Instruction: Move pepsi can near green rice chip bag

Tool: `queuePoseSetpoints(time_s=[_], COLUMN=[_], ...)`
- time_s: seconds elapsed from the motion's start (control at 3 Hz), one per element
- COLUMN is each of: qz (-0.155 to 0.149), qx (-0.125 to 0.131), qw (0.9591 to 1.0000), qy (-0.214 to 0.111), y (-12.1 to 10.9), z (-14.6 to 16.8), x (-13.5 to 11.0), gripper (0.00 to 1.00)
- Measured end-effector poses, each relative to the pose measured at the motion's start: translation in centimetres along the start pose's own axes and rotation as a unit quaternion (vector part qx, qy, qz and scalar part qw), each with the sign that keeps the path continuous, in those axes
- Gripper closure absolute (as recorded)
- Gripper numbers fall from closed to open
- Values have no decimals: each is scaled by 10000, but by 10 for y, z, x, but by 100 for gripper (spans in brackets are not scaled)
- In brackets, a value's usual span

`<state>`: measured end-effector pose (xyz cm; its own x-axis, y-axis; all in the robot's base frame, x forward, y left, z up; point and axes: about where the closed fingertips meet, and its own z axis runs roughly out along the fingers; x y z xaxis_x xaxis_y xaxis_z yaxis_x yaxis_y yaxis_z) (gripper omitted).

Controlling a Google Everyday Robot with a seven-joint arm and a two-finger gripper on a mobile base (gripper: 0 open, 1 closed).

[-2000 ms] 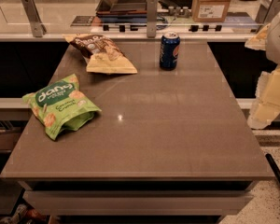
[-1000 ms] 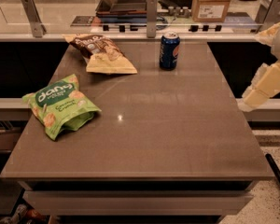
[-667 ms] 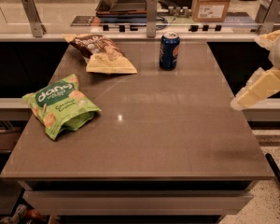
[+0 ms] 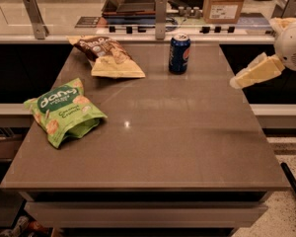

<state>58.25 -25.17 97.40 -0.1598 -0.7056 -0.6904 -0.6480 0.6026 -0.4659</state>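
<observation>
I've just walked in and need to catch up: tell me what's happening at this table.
A robot arm is setting up to move the pepsi can toward the green chip bag. Its gripper hovers by the table's right edge, apart from the can. The can stands upright at the far side, and the green bag lies at the near left. A brown-and-cream snack bag lies at the far left.

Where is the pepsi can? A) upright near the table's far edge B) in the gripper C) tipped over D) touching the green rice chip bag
A: the pepsi can stands upright at the far edge, apart from the green rice chip bag, while the gripper hovers by the right edge of the table.
</observation>
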Motion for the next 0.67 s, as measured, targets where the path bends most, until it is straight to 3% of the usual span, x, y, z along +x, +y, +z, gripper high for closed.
queuePoseSetpoints(time_s=[0.33,0.67], qz=[225,579], qx=[148,-56], qw=[9994,9980], qy=[-207,-250], y=[-26,-37], z=[22,48], x=[-8,-16], gripper=[0,0])
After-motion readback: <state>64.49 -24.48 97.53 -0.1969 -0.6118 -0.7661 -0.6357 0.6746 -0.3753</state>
